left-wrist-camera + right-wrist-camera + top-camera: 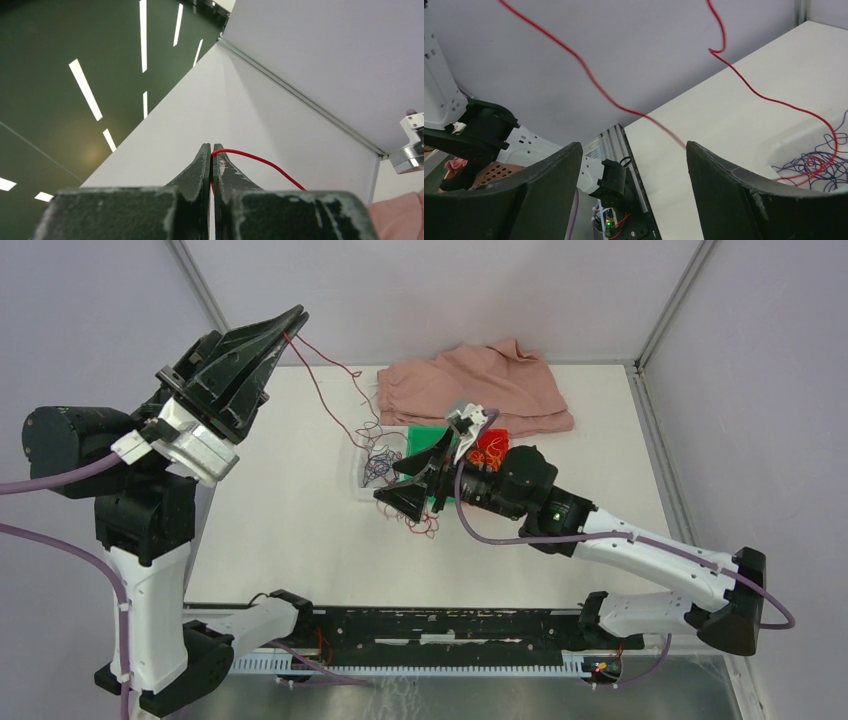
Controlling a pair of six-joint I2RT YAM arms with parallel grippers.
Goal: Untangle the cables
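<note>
The red cable is pinched partway along between the tightly shut fingers of the left gripper, which is held high over the table's 10 o'clock corner. From there the cable is stretched down toward 4 o'clock, into a knot of dark purple-blue cable that is piled in a clear tray near the middle of the table. More red loops are spilled on the table at the tray's 5 o'clock side. (A bit of yellow cable can be made out on a red patch, but it is too small to be seen well.) The right gripper is held just beside the tray, at its 3 o'clock, with its fingers spread wide apart and nothing between them. A pink cloth is laid at the table's 12 o'clock edge. The white table is closed in by pale lilac-grey walls.
</note>
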